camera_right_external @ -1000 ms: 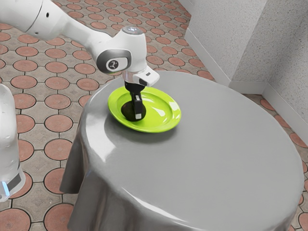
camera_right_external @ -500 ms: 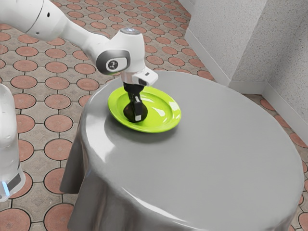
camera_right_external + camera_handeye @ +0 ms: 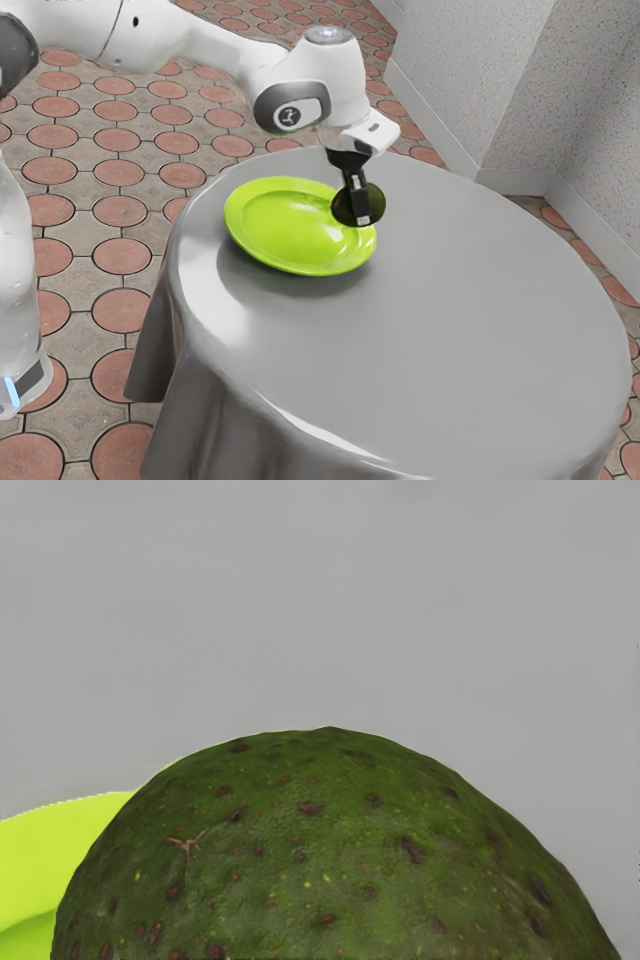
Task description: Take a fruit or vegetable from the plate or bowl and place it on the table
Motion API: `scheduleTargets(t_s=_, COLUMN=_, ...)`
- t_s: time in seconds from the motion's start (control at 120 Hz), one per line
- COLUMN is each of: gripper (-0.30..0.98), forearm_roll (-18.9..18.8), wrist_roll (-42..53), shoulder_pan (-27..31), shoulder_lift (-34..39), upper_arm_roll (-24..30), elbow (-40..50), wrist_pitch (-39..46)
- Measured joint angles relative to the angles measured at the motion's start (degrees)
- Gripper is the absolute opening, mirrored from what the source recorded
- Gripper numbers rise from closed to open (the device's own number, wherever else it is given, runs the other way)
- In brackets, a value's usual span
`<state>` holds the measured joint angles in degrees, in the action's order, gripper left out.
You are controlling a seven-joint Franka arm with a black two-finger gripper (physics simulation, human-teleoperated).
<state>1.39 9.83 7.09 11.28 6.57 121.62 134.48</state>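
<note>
In the exterior view my black gripper (image 3: 360, 208) is shut on a dark green avocado (image 3: 374, 204), holding it above the right edge of the lime-green plate (image 3: 285, 262). The avocado's speckled skin looms large in the wrist view, where the avocado (image 3: 320, 860) hides part of the plate (image 3: 50, 845). One finger covers the middle of the avocado in the exterior view. Beneath and around the plate is the grey cloth-covered table (image 3: 450, 320).
The table's rounded far edge (image 3: 480, 183) runs behind the hand, with a speckled wall (image 3: 480, 80) beyond it. Red and grey tiles (image 3: 120, 255) cover the floor beside the table.
The hand has risen and moved toward the exterior view's right, carrying the avocado from the plate's left part to above its right edge. The plate has stayed where it was.
</note>
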Motion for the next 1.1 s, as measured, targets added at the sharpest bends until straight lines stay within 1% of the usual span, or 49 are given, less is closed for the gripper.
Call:
scheduleTargets(t_s=0.158, gripper=0.44, forearm_roll=-3.17, wrist_roll=-0.34, shoulder_pan=-3.77, shoulder_lift=-11.81, upper_arm_roll=0.21, elbow=-13.40, wrist_pitch=0.84)
scheduleTargets(t_s=0.308, gripper=0.45, forearm_roll=-5.33, wrist_roll=-0.52, shoulder_pan=-5.84, shoulder_lift=-16.98, upper_arm_roll=0.05, elbow=-19.51, wrist_pitch=1.26)
scheduleTargets(t_s=0.4, gripper=0.47, forearm_roll=-6.03, wrist_roll=-0.58, shoulder_pan=-5.86, shoulder_lift=-18.08, upper_arm_roll=0.01, elbow=-20.83, wrist_pitch=1.50)
scheduleTargets(t_s=0.442, gripper=0.55, forearm_roll=-6.05, wrist_roll=-0.51, shoulder_pan=-6.07, shoulder_lift=-18.22, upper_arm_roll=-0.03, elbow=-20.99, wrist_pitch=1.56)
scheduleTargets(t_s=0.517, gripper=0.60, forearm_roll=-5.65, wrist_roll=-0.29, shoulder_pan=-6.78, shoulder_lift=-18.18, upper_arm_roll=-0.06, elbow=-21.10, wrist_pitch=1.61)
scheduleTargets(t_s=0.683, gripper=0.65, forearm_roll=-4.44, wrist_roll=0.23, shoulder_pan=-6.93, shoulder_lift=-18.09, upper_arm_roll=-0.07, elbow=-21.06, wrist_pitch=1.64)
scheduleTargets(t_s=0.833, gripper=0.68, forearm_roll=-4.16, wrist_roll=0.49, shoulder_pan=-6.97, shoulder_lift=-17.96, upper_arm_roll=-0.11, elbow=-21.10, wrist_pitch=1.72)
scheduleTargets(t_s=0.925, gripper=0.68, forearm_roll=-4.31, wrist_roll=0.09, shoulder_pan=-7.09, shoulder_lift=-17.54, upper_arm_roll=-0.24, elbow=-21.50, wrist_pitch=3.97)
scheduleTargets(t_s=0.967, gripper=0.68, forearm_roll=-4.47, wrist_roll=-2.11, shoulder_pan=-8.22, shoulder_lift=-16.20, upper_arm_roll=-2.10, elbow=-21.85, wrist_pitch=5.11)
scheduleTargets(t_s=1.017, gripper=0.68, forearm_roll=-4.62, wrist_roll=-7.56, shoulder_pan=-9.30, shoulder_lift=-14.18, upper_arm_roll=-5.51, elbow=-21.94, wrist_pitch=4.92)
scheduleTargets(t_s=1.05, gripper=0.68, forearm_roll=-4.69, wrist_roll=-12.92, shoulder_pan=-9.00, shoulder_lift=-12.42, upper_arm_roll=-7.18, elbow=-22.12, wrist_pitch=2.38)
scheduleTargets(t_s=1.1, gripper=0.68, forearm_roll=-4.54, wrist_roll=-22.43, shoulder_pan=-7.06, shoulder_lift=-10.56, upper_arm_roll=-8.27, elbow=-23.78, wrist_pitch=-3.75)
